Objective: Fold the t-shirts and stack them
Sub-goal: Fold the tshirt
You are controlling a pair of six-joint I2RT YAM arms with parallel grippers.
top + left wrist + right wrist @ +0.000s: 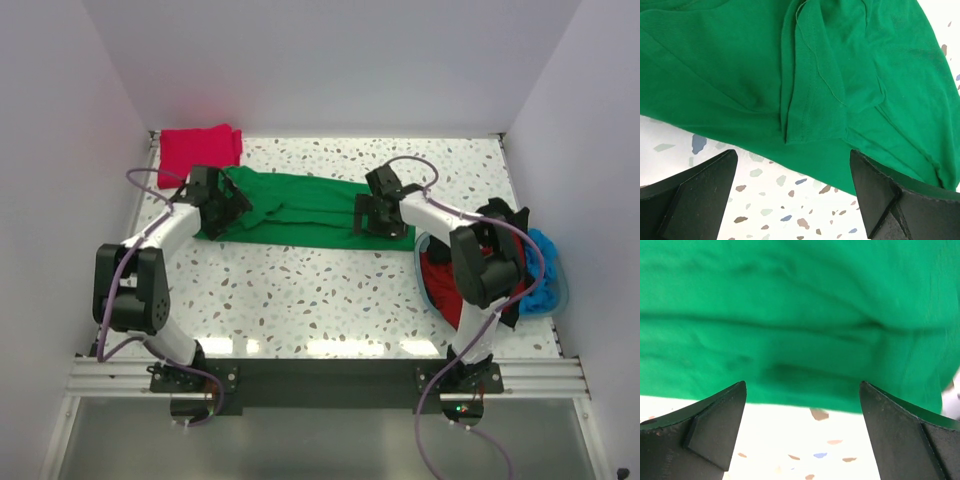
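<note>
A bright green t-shirt [300, 210] lies as a long folded strip across the middle of the table. My left gripper [222, 208] is open over its left end; in the left wrist view the shirt [805, 70] fills the top and its edge lies between my fingers [792, 170]. My right gripper [372, 218] is open over its right end; in the right wrist view the green cloth [800, 320] ends just ahead of my open gripper [802, 405]. A folded pinkish crimson t-shirt [198, 150] lies at the back left.
A light-blue round basket [560, 290] at the right holds dark red [442, 285], black and blue [545, 270] shirts, partly hidden by my right arm. White walls close in the table on three sides.
</note>
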